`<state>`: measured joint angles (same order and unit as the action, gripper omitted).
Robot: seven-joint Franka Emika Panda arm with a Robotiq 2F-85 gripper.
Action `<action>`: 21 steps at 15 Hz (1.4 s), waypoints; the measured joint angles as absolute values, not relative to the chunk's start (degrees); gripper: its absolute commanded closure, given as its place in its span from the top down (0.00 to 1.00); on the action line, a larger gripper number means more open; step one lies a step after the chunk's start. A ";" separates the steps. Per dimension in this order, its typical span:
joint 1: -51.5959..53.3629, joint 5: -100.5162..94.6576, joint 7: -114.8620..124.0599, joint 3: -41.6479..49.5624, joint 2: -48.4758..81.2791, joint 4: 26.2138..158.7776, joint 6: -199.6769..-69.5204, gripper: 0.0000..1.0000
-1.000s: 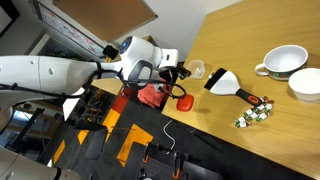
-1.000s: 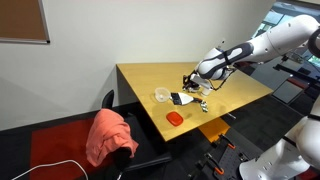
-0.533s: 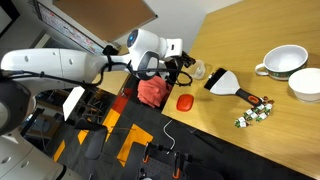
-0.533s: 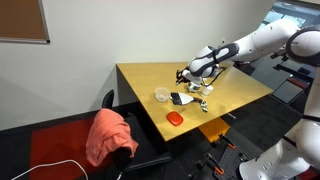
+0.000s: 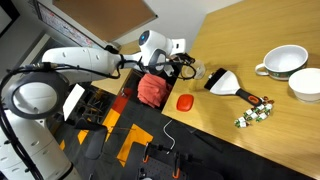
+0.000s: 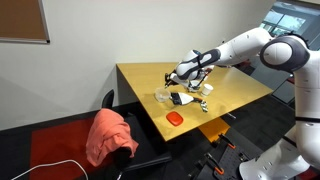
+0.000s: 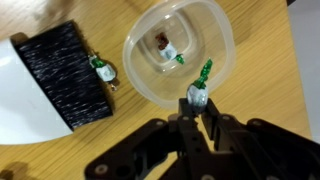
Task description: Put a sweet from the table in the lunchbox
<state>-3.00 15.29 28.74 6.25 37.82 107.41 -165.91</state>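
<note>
In the wrist view my gripper (image 7: 196, 104) is shut on a small pale whitish sweet (image 7: 196, 93) with a green wrapper tip. It holds the sweet just over the near rim of the lunchbox (image 7: 215, 35), a round translucent yellowish tub. Another wrapped sweet (image 7: 168, 50) lies inside the tub. In both exterior views the gripper (image 5: 184, 68) (image 6: 174, 78) hangs right next to the tub (image 5: 198, 71) (image 6: 161, 95), near the table's edge.
A white brush with a black handle (image 7: 50, 80) (image 5: 222, 82) lies beside the tub, with a loose sweet (image 7: 101, 68) against it. A red-orange piece (image 5: 184, 102) (image 6: 175, 118), two white bowls (image 5: 285, 62) and a sweet cluster (image 5: 255, 113) are on the table. A red cloth (image 6: 110, 135) lies on a chair.
The arm has swung across the table toward the tub, carrying the sweet. The gripper now hangs at the tub's rim.
</note>
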 measured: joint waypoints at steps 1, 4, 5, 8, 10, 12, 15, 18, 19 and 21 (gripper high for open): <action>-2.85 15.29 28.74 5.83 38.62 106.33 -165.16 0.04; -1.71 15.29 28.74 5.96 40.41 104.17 -162.74 0.04; -1.23 15.29 28.74 6.25 40.78 103.90 -162.27 0.04; 0.07 15.28 28.76 7.39 41.36 103.70 -161.61 0.43; 0.67 15.26 28.76 8.06 41.43 103.70 -161.46 0.51; 1.13 15.26 28.76 8.58 41.43 103.68 -161.45 0.66; 1.44 15.26 28.76 8.83 41.43 103.60 -161.45 0.87; 1.57 15.26 28.76 8.84 41.43 103.46 -161.45 1.00; 1.61 15.26 28.76 8.84 41.43 103.41 -161.45 1.00; 1.64 15.26 28.76 8.84 41.38 103.33 -161.45 1.00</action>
<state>1.64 15.26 28.76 8.84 41.38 103.33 -161.45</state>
